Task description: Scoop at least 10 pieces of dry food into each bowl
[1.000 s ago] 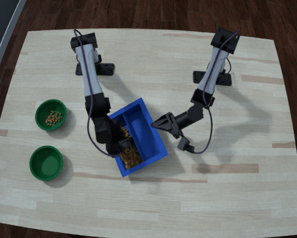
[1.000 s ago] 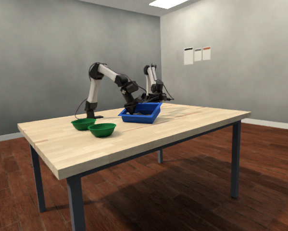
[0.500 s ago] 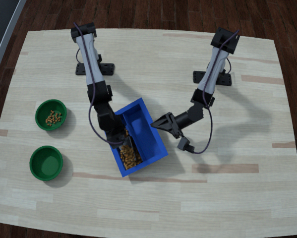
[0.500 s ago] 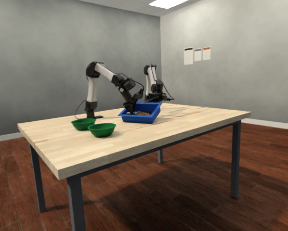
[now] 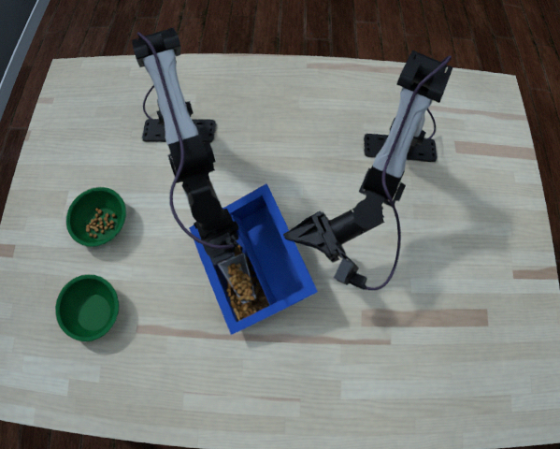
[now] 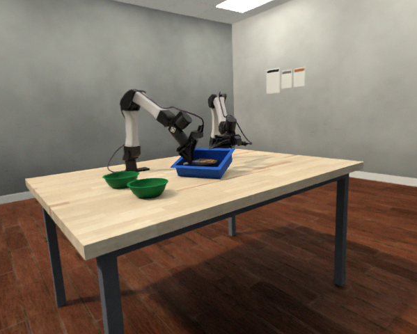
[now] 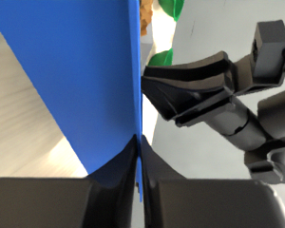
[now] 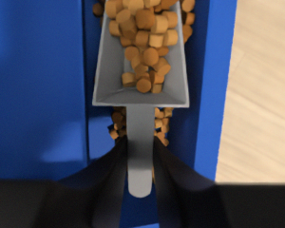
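My right gripper [image 5: 237, 247] [image 6: 189, 161] [image 8: 141, 138] is shut on the handle of the grey scoop [image 5: 226, 266] [image 8: 141, 119]. The scoop is inside the food compartment of the blue box [image 5: 273, 312] [image 6: 201, 172] [image 8: 214, 95], heaped with brown pieces [image 8: 142, 40]; whether it touches the food below is unclear. My left gripper [image 5: 286, 236] [image 7: 139, 137] is shut on the box's wall, opposite the food side; the box looks slightly tilted. One green bowl [image 5: 78, 217] [image 6: 120, 179] holds several pieces. The other green bowl [image 5: 87, 311] [image 6: 147, 188] looks empty. Both bowls stand upright.
Loose food [image 5: 251, 309] lies below and around the scoop. A divider [image 5: 256, 263] separates it from the box's other compartment, which looks empty. Both bowls stand on the table [image 5: 318, 386], left of the box in the top view. The box rim surrounds the scoop.
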`<state>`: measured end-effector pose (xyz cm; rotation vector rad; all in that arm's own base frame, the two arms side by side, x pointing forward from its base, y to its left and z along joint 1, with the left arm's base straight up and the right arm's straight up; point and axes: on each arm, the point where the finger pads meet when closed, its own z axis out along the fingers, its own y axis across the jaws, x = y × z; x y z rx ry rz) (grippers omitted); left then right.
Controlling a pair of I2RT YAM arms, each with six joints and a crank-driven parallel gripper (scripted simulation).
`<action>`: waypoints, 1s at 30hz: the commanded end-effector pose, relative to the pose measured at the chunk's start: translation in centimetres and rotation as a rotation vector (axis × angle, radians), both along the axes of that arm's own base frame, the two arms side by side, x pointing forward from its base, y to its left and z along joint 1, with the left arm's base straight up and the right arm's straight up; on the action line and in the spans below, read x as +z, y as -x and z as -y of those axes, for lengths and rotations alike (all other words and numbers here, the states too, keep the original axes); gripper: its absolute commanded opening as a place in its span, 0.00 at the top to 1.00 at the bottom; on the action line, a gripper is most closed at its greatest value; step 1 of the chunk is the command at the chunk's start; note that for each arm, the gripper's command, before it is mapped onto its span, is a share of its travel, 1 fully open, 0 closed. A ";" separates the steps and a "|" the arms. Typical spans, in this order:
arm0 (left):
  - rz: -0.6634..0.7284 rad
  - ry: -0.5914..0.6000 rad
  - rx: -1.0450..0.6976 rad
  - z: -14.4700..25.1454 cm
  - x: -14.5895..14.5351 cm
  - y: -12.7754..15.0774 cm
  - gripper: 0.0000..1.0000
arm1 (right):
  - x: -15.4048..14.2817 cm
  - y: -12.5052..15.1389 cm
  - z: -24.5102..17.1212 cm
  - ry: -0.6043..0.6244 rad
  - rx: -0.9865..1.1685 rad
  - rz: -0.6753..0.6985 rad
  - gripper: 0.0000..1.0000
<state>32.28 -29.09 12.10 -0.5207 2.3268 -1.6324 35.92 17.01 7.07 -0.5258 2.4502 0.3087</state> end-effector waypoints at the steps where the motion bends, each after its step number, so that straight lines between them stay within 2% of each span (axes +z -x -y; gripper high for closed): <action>1: 0.116 0.053 -0.023 0.7 4.0 -0.8 1.00 | 2.8 -1.6 -0.3 -0.024 -0.018 0.168 1.00; 11: 0.116 0.053 -0.023 0.7 4.0 -0.8 1.00 | 3.1 -1.2 -0.2 -0.004 -0.040 0.294 1.00; 13: 0.116 0.053 -0.023 0.7 4.0 -0.8 1.00 | 3.2 -1.1 -0.5 -0.013 -0.023 0.260 1.00; 22: 0.116 0.053 -0.023 0.7 4.0 -0.8 1.00 | 4.1 -1.6 -0.3 -0.025 -0.035 0.280 1.00; 23: 0.116 0.053 -0.023 0.7 4.0 -0.8 1.00 | 2.3 -0.1 -0.2 -0.015 -0.032 0.246 1.00; 24: 0.116 0.053 -0.023 0.7 4.0 -0.8 1.00 | 4.1 -0.5 -0.1 -0.006 -0.035 0.228 1.00; 30: 0.116 0.053 -0.023 0.7 4.0 -0.8 1.00 | 6.4 -1.4 -0.6 -0.035 -0.037 0.288 1.00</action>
